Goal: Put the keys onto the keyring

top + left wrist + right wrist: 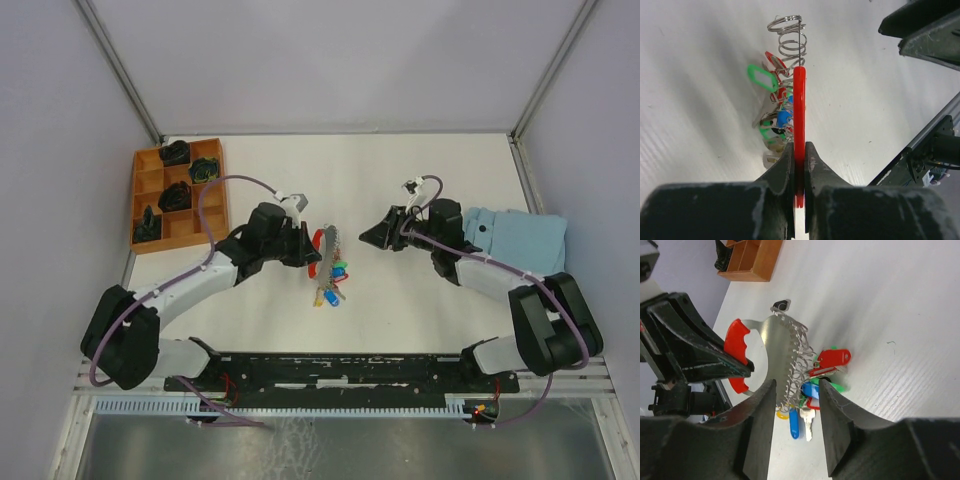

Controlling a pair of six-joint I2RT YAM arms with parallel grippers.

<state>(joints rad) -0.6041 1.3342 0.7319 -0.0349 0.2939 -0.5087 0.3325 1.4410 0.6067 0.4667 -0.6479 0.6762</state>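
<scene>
**Nearly finished, it seems**

The left hand (pixel 799 150) pinches the red strap (pixel 799 100) of the grey metal keyring (pixel 767 335) above the white worktop (pixel 420 180). Silver keys with coloured plastic tags (pixel 832 359) cluster on its rings, seemingly threaded. The right hand (pixel 797 390) stands near, half-open, empty.

Brightness: bright and even, diffuse from overhead; the white table (pixel 400 180) is nearly washed out in the top view.
Shadows: soft, pale grey, beside the keys (pixel 783 119) in both wrist views.
Glare: mild sheen on the keyring (pixel 799 105) strap and coils.
Focus: left gripper (pixel 799 152) and right gripper (pixel 797 385) blurred close to the lens; table texture sharp.
Distortion: frame posts (pixel 120 70) splay outward in the top view.
</scene>
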